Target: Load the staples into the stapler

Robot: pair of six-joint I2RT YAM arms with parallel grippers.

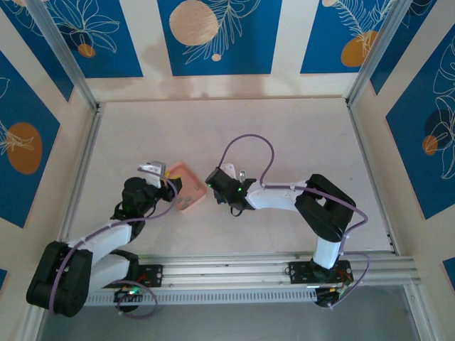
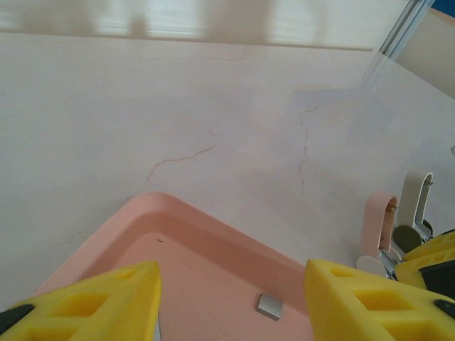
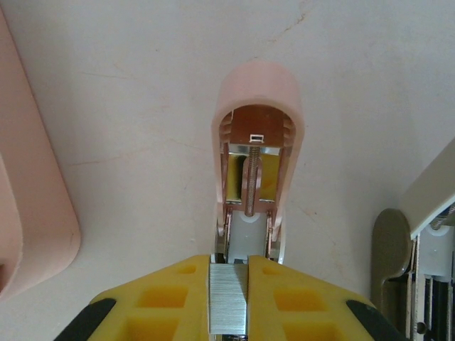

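The right gripper has its jaws pinched on a block of staples, just near of the open pink stapler. The left gripper hangs with jaws wide apart and empty over the pink tray, where some staple pieces lie.

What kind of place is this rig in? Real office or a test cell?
Probably a lab test cell, not an office: a white table boxed in by aluminium rails, printed blue backdrop panels all round, and a left arm and right arm bolted to a mounting rail at its near edge.
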